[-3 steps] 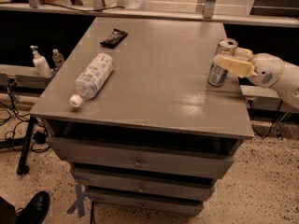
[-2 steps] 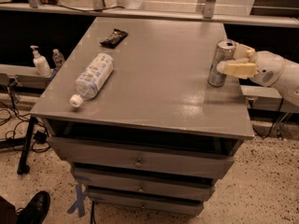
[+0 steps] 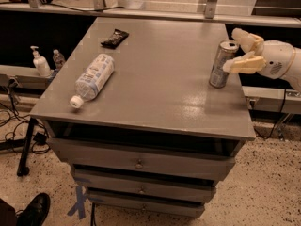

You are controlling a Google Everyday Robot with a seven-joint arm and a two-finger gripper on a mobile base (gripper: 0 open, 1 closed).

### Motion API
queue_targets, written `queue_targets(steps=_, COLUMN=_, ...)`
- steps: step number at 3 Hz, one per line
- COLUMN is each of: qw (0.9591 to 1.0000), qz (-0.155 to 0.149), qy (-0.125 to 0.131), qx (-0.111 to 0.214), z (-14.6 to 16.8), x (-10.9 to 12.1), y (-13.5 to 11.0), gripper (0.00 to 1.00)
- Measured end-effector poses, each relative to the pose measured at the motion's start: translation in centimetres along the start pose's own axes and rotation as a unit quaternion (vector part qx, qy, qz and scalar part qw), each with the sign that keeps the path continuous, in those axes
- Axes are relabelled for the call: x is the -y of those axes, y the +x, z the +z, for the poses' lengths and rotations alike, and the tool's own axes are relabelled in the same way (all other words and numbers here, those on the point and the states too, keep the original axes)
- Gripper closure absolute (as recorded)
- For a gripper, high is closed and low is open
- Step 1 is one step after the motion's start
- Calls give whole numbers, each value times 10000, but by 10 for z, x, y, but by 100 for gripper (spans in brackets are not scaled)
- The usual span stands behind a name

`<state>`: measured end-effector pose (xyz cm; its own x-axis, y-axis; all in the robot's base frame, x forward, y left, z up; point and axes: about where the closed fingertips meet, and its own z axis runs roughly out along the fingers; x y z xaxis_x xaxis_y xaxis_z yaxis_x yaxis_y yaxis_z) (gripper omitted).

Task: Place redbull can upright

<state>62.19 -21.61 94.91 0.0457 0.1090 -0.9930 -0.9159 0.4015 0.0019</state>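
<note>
Looks like the claw has eased up with fingers apart, leaving the redbull can standing by the right edge of the bench, so I'd pull straight out without clipping it.

I'm looking at a grey table with a clear bottle lying on its side near the left edge, its white cap pointing toward the front. A black wrapper is lying flat farther back, close to the bottle. Drawers are sitting shut under the top. A dispenser is standing on a ledge at left. A shoe is showing at the bottom left. The gripper is hanging over the table's right edge, fingers apart.
</note>
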Motion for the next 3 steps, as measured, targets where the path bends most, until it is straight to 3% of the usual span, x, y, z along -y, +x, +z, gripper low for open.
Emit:
queue_targets(steps=1, qw=9986, qz=-506, qy=125, qx=-105, z=-7, x=-11, y=-43, gripper=0)
queue_targets(steps=2, qw=9922, qz=-1158, qy=456, qx=-100, z=-26, x=-27, y=-99, gripper=0)
queue_targets(steps=3, qw=9915, qz=-1205, qy=481, qx=-114, z=-29, x=-29, y=-103, gripper=0)
